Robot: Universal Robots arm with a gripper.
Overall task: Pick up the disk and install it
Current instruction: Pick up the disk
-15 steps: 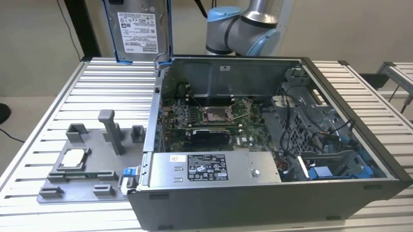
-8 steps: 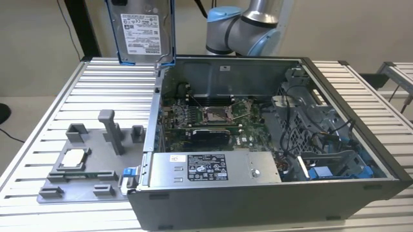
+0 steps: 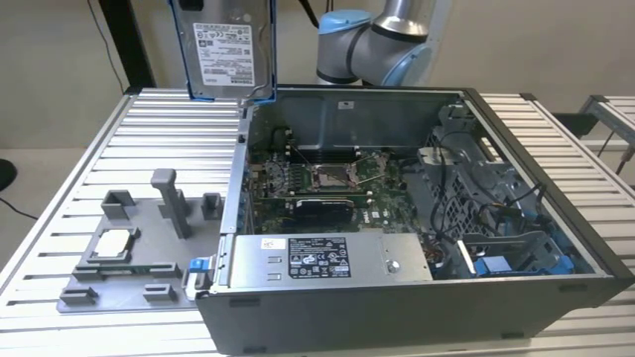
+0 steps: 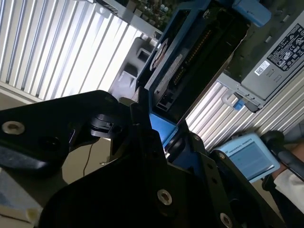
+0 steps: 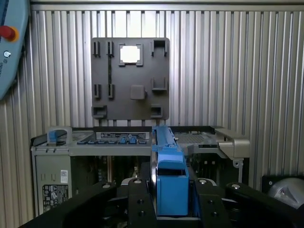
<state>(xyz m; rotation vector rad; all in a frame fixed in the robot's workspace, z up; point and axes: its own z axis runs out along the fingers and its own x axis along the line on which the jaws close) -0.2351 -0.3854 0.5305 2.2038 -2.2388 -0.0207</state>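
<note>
Exterior view first: the disk (image 3: 226, 46) is seen held up in the air, upright, with the label side turned to the camera, and it's clipped in its blue carrier frame (image 3: 189, 85). It's hung over the far left corner of the open computer case (image 3: 397, 312), clear of the case wall and of the ribbed table (image 3: 149, 141). The robot arm (image 3: 372, 41) is parked right behind the case. Over on the exterior view's left, a grey fixture plate (image 3: 124, 286) is laid on the table, with a small silver chip (image 3: 110, 244) seated in it. Inside the case the motherboard (image 3: 297, 175) is exposed, and the power supply (image 3: 317, 256) is mounted along the near wall.

Second wrist view: the gripper (image 4: 164, 137) is shown clamped on the end of the blue carrier, and the disk (image 4: 190, 61) is stuck out away from the black fingers (image 4: 142, 137).

First wrist view: the gripper (image 5: 172, 202) is closed tight on the carrier, with a finger pressed against each side. The fixture plate (image 5: 130, 90) and chip (image 5: 130, 53) are seen on the table beyond the case (image 5: 52, 161).
</note>
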